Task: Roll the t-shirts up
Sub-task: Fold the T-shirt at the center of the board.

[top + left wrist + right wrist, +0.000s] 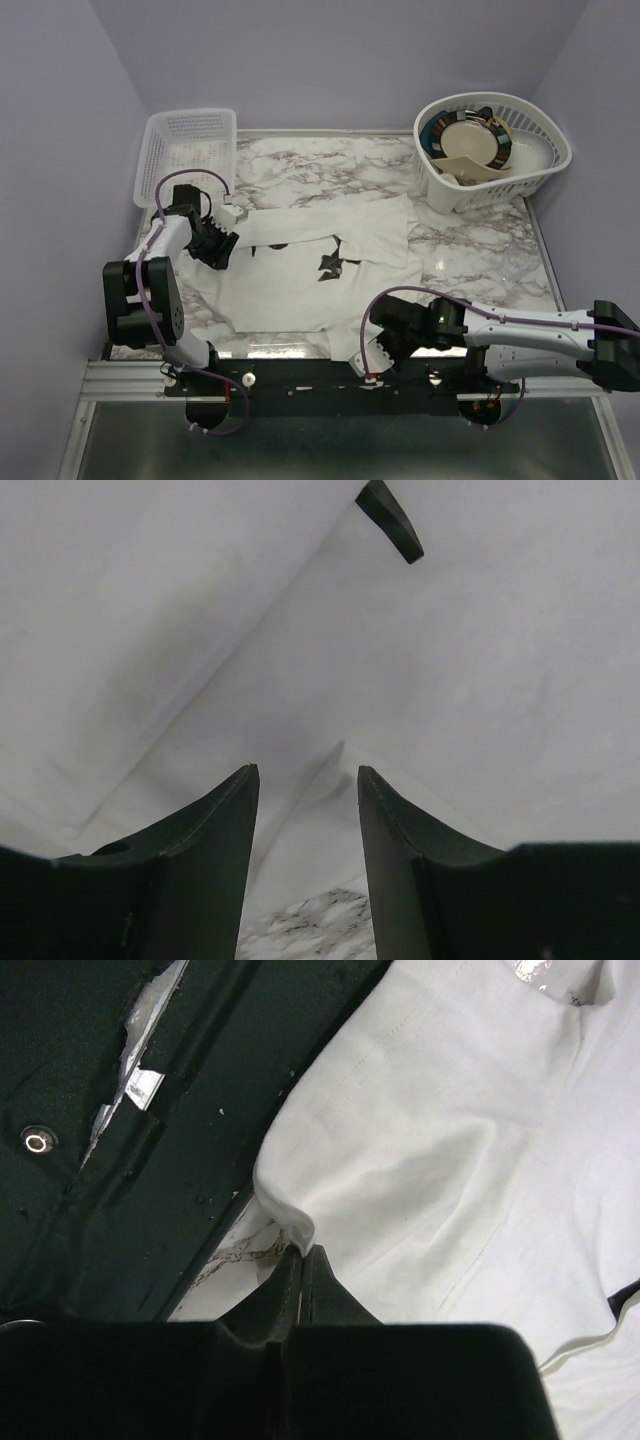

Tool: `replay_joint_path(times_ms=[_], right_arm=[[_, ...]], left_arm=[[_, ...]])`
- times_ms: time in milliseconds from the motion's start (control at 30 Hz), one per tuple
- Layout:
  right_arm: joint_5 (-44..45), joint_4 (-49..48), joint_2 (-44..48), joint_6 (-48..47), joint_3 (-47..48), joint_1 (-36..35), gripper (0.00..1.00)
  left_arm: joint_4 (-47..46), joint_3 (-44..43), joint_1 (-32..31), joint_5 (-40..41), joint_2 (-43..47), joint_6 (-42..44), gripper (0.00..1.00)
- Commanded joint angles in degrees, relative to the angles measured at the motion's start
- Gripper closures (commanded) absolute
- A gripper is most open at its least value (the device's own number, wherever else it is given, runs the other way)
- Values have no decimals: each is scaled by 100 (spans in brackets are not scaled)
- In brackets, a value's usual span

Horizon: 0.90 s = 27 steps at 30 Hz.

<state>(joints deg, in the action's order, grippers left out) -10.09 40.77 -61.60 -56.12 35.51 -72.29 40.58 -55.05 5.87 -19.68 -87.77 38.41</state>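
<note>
A white t-shirt point(300, 270) with black marks point(330, 264) on its chest lies on the marble table point(480, 260) with its back edge folded over toward the front. My left gripper point(218, 248) hovers over the shirt's left side. In the left wrist view this gripper point(305, 775) is open, with cloth and a bit of marble showing between the fingers point(215, 840). My right gripper point(368, 352) is at the shirt's near right corner. In the right wrist view it point(302, 1252) is shut on a small raised fold of the t-shirt's hem point(290, 1215).
A white lattice basket point(190, 150) stands at the back left. Another white basket point(492, 165), holding plates and bowls, stands at the back right. The black mounting rail point(300, 380) runs along the near table edge, close to the right gripper.
</note>
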Motion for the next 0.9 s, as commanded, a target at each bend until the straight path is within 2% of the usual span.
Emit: replay_joint_path(times_ms=[0, 267, 567, 667, 700, 767, 867], right_arm=[[7, -175, -88, -48, -53, 48, 99], [24, -201, -141, -75, -70, 101, 99], [42, -219, -176, -75, -105, 145, 99], [42, -245, -168, -66, -123, 163, 99], [42, -237, -168, -66, -132, 180, 99], [51, -245, -168, -75, -149, 180, 99], [59, -254, -176, -84, -175, 189, 99]], left_arm=[[556, -304, -24, -27, -319, 377, 49], [1127, -366, -24, -326, -636, 694, 52], [1110, -656, -42, -484, -838, 773, 53], [1346, -884, -33, -554, -979, 904, 57], [1417, -937, -33, -572, -1058, 948, 63], [1627, -1078, -33, -607, -1137, 1054, 68], [1813, -1210, -33, -633, -1269, 1107, 70]])
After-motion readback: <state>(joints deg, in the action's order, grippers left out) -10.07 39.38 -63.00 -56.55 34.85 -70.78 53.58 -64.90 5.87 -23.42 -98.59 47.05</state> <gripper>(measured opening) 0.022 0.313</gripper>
